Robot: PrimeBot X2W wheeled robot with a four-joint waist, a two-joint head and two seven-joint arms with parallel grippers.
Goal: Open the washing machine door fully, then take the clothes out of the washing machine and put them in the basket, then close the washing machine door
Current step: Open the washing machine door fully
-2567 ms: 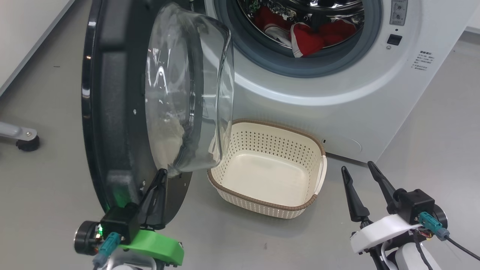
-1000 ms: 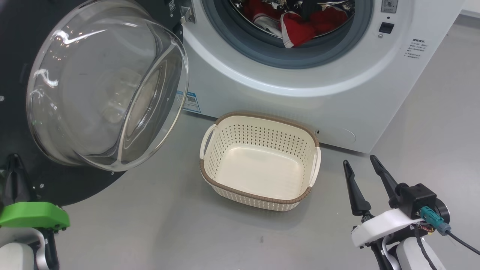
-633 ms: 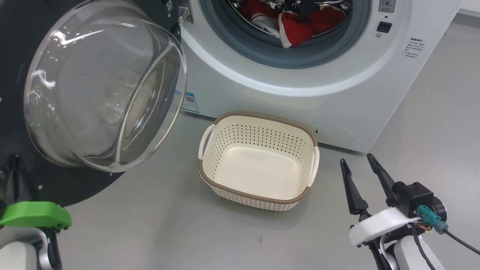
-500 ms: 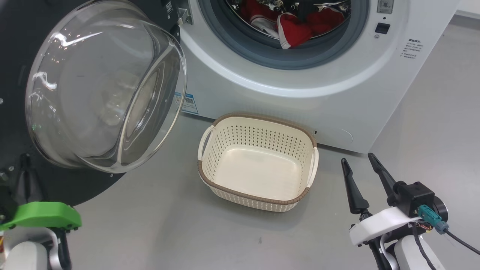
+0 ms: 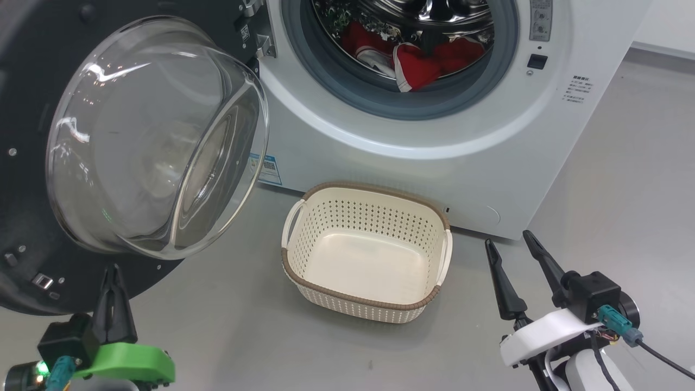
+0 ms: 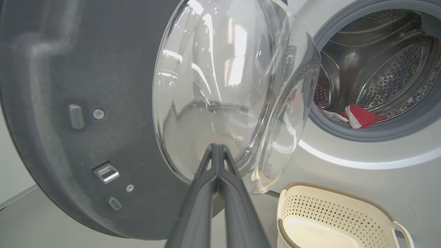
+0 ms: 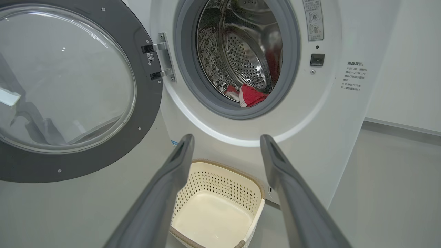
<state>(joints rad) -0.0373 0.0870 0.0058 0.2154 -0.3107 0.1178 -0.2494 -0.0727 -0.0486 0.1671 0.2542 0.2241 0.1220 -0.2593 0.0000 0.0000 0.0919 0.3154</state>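
The washing machine (image 5: 434, 141) (image 7: 327, 103) stands with its door (image 5: 152, 141) (image 6: 224, 86) (image 7: 65, 82) swung wide to the left, glass bowl facing out. Red clothes (image 5: 412, 62) (image 6: 361, 117) (image 7: 249, 96) with white trim lie at the bottom of the steel drum. An empty cream basket (image 5: 374, 186) (image 6: 330, 193) (image 7: 220, 165) sits on the floor below the drum's opening. My left gripper (image 5: 113, 267) (image 6: 216, 146) is shut on nothing, pointing at the lower part of the door's inner face. My right gripper (image 5: 507, 239) (image 7: 227, 137) is open and empty, right of the basket.
Grey floor runs around the machine on both sides. A blue QR label (image 5: 269, 168) sits low on the machine's front, well below the door's hinge (image 7: 162, 62). A white wall (image 7: 406, 69) rises to the right of the machine.
The door has swung from nearly edge-on to wide open. My shut left gripper has come off its lower rim and drawn back. The head view has shifted. The right gripper has barely moved.
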